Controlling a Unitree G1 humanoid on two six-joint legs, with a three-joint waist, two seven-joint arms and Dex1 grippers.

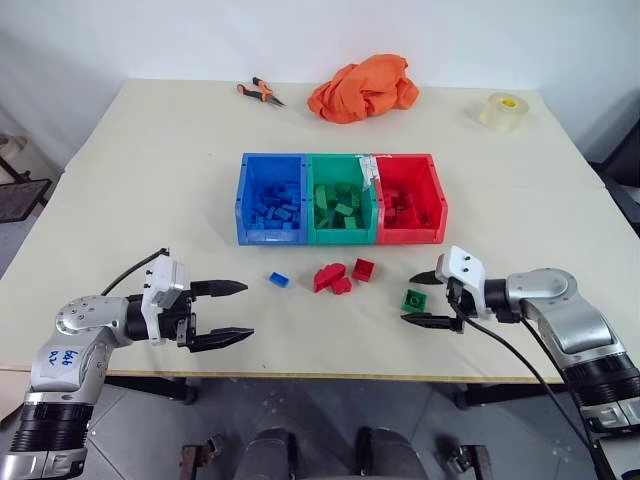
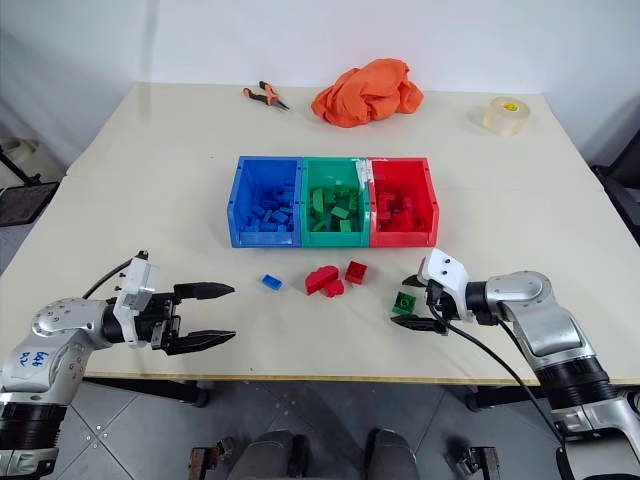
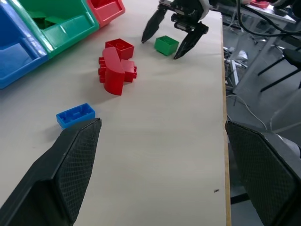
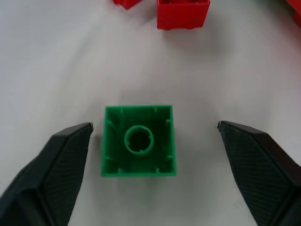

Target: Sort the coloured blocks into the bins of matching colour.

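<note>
The green block [image 4: 138, 140] lies hollow side up on the table, squarely between the right tool's [image 1: 432, 299] wide-spread fingers, untouched by either, far from the left tool.

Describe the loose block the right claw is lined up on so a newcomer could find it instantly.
Start at the row of three bins mid-table and look toward the near edge below the red bin. There a single green block lies hollow side up on the table, between the open fingers of the right claw. It is the only loose green piece; its neighbours are red blocks and one blue block.
</note>
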